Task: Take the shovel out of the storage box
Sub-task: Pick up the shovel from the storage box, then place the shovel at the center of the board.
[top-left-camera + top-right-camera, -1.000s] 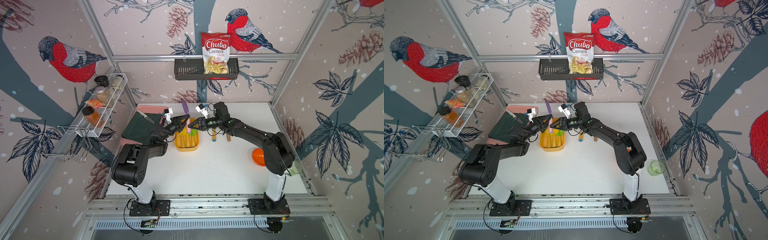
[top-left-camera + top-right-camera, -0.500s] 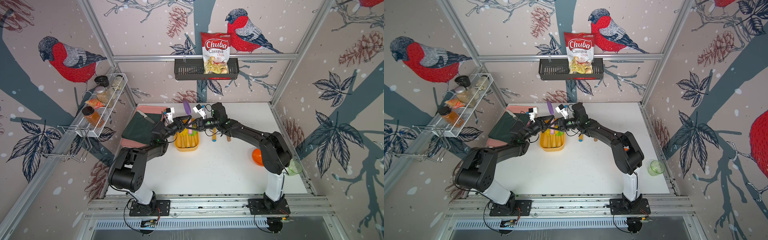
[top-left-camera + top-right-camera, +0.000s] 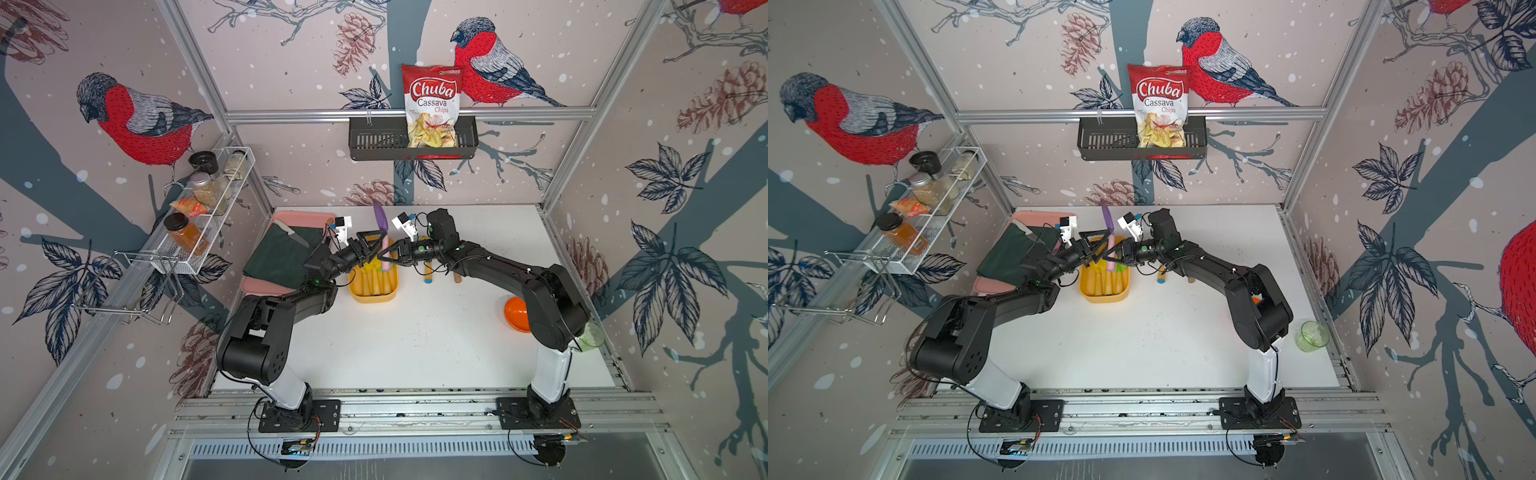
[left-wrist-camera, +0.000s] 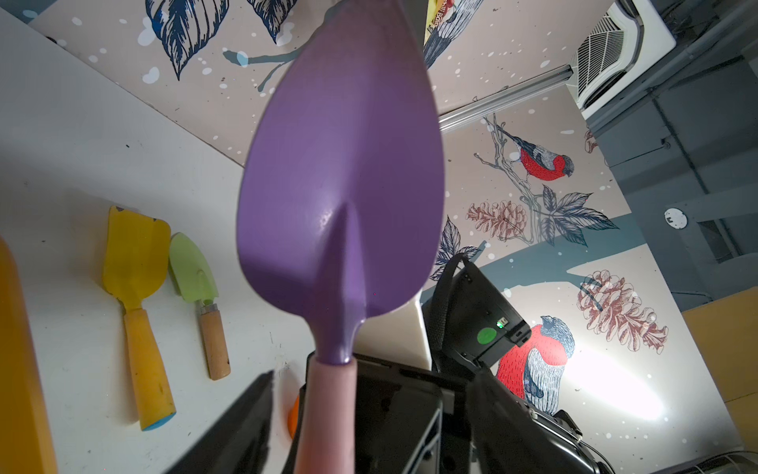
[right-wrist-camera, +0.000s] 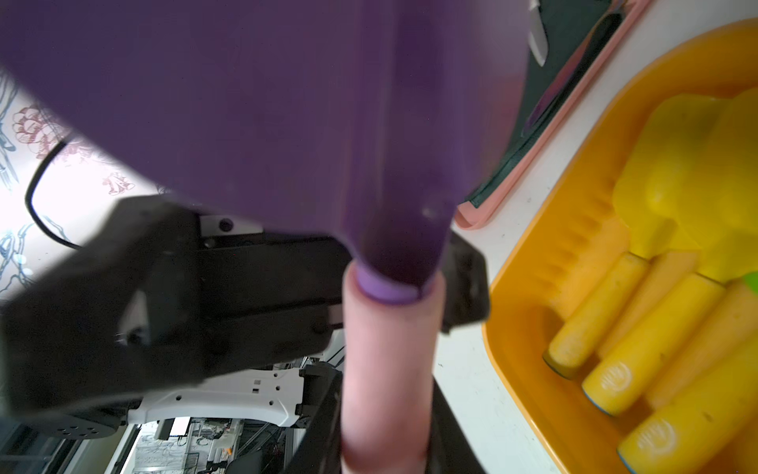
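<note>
Well, just left of the storage box (image 3: 374, 297), the left gripper (image 3: 375, 252) reaches over its far end, jaws spread apart. The purple shovel (image 3: 380, 219) stands upright above that far end, blade up. From the box's right, the right gripper (image 3: 391, 258) is clamped on its pink handle.

On my screen the shovel (image 4: 340, 205) shows a glossy purple blade and a pale pink handle. The storage box (image 3: 374, 298) is yellow-orange, its tools (image 5: 652, 340) yellow with blue end caps. White table (image 3: 415, 340), pink tray (image 3: 307, 215), dark green cloth (image 3: 278, 257), orange bowl (image 3: 514, 313). The beige walls (image 3: 291, 62) carry red-and-grey birds.
</note>
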{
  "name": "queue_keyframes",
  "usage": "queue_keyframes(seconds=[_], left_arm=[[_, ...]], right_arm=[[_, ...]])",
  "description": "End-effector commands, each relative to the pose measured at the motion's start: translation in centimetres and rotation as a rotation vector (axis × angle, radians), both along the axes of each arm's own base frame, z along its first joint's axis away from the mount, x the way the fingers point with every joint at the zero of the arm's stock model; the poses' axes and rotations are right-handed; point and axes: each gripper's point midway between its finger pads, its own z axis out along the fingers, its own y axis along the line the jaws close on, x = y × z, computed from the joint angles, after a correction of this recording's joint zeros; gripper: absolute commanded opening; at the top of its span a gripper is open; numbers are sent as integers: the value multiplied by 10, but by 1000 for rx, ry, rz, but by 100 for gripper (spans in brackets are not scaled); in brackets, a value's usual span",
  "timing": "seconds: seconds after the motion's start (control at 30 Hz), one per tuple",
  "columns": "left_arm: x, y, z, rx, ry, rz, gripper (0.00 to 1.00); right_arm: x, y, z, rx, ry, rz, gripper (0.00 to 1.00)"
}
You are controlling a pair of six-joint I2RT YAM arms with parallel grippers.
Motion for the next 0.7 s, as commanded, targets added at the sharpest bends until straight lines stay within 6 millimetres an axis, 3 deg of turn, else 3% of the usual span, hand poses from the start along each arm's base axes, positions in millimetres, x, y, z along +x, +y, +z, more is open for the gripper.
queue_keyframes(seconds=[0.0,0.07,0.17,0.27,0.33,0.43,0.53,0.67], left_arm=[[0,3,2,58,-15,39,99],[2,9,-5,132,24,84,99],[5,23,-21,311,80,172,99],[6,33,-35,448,111,209,99],[5,38,-49,543,139,224,99],[5,44,-64,651,166,243,99],[6,42,-70,699,173,231,99],[6,37,-79,713,184,206,99]], right_arm=[[6,-19,-3,-45,-30,-62,12],[17,-43,-17,-158,-30,-148,12],[37,-99,-44,-419,-39,-321,11],[48,-171,-67,-734,-62,-499,10],[51,-229,-83,-1037,-106,-602,9],[45,-292,-112,-1272,-57,-641,8],[40,-324,-135,-1320,39,-645,9],[46,-341,-152,-1339,101,-646,11]])
